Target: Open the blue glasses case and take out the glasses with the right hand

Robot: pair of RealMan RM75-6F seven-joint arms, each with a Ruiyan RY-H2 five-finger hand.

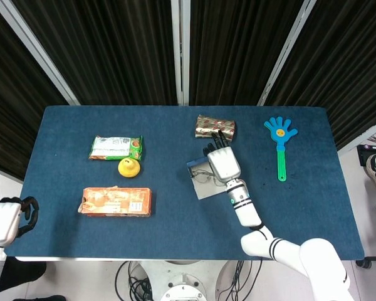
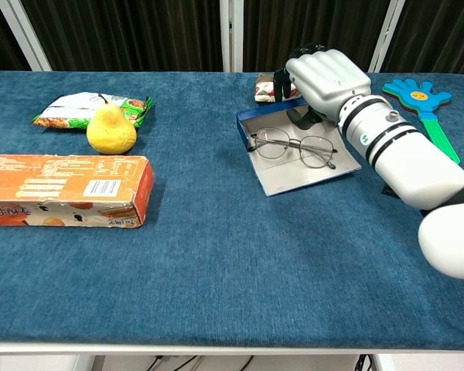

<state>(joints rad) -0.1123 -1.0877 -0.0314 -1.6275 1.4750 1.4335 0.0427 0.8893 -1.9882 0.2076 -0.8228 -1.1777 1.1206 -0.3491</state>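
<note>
Black curtains hang behind a table (image 1: pixel 69 125) covered in dark blue cloth, and that's your whole backdrop. Your blue glasses case (image 2: pixel 272 179) is lying open and flat right of centre, pale lining up, with the glasses (image 2: pixel 294 145) resting folded on that lining, lenses facing the chest camera. Your right hand (image 2: pixel 325 81) sits over the far edge of the case, palm down, dark fingers (image 2: pixel 281 80) curled down at the back rim; I can't tell from either view if they're actually pinching anything, and the glasses look free of it. Just behind the hand is a shiny brown foil packet (image 1: pixel 214 126), print too small to read. Off to the right there's a blue hand-shaped clapper (image 1: pixel 280 141) with a smiley face and a green handle. On the left side you've got a green and white snack bag (image 1: pixel 116 148), a yellow pear (image 2: pixel 110 129) just beside it, and an orange box (image 2: pixel 66 190) with a barcode on its side, text unreadable. Your left hand (image 1: pixel 6 218) hangs off the table's near left corner, fingers curled in, holding nothing.
</note>
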